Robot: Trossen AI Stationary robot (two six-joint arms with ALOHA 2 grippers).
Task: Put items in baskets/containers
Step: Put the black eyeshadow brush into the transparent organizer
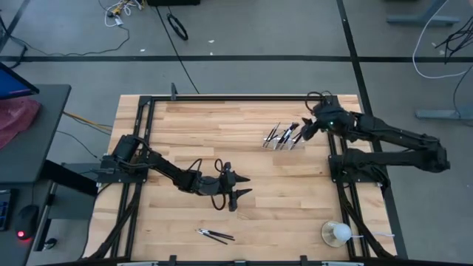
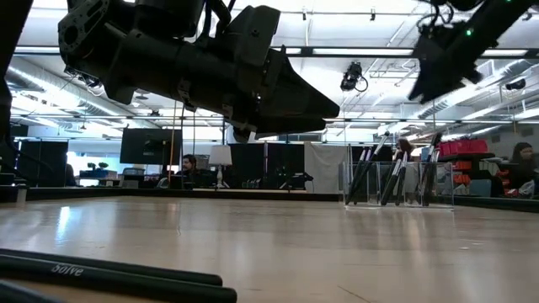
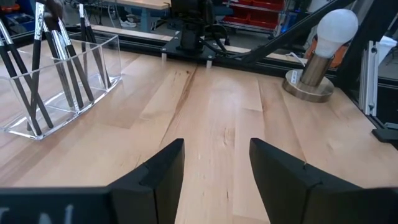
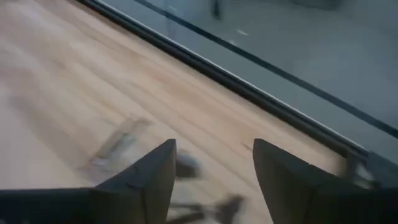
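Hovering beside the clear tray of brushes, the right gripper has fingers spread; left gripper fingers spread mid-table

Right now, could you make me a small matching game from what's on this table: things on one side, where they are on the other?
Things:
1. clear tray
2. loose brushes
3. round lamp base with the white bulb
4. left pincer

Places:
A. near edge, right corner
B. middle of the table, open, holding nothing
C. far side, beside the right pincer
D. lying flat near the front edge

Pairs: 1-C, 2-D, 3-A, 4-B
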